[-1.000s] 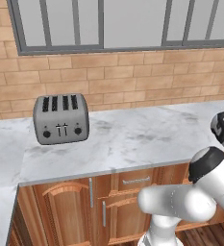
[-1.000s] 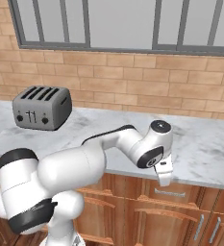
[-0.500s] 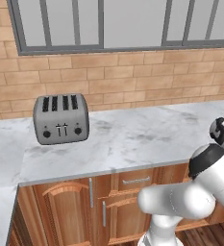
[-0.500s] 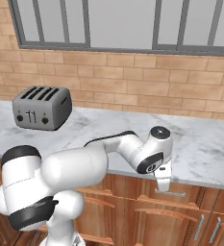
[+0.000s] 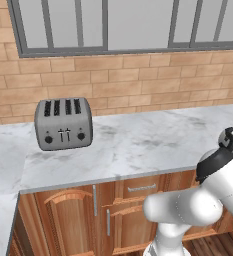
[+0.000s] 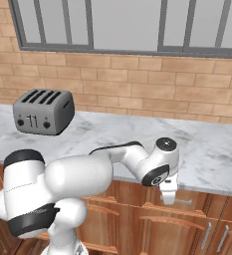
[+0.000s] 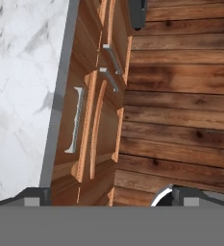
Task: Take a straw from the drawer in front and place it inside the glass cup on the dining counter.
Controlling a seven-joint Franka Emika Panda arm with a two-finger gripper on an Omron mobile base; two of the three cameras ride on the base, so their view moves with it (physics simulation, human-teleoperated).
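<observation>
A: Which step is this?

B: The approach. The gripper [image 6: 168, 195] hangs just in front of the counter edge, jaws spread wide and empty, pointing down past the drawer [image 7: 80, 126].

A: And the straw?

B: Presumably inside; the drawer looks closed, so I can't see it.

A: Next?

B: I'd say line up with the handle [image 7: 75, 120], close on it, and pull.

We see a brick wall [image 5: 138, 80] with grey-framed windows [image 5: 108, 25] above marble worktop [image 5: 138, 145] (grey-veined), plank floor [image 7: 180, 96] below.
</observation>
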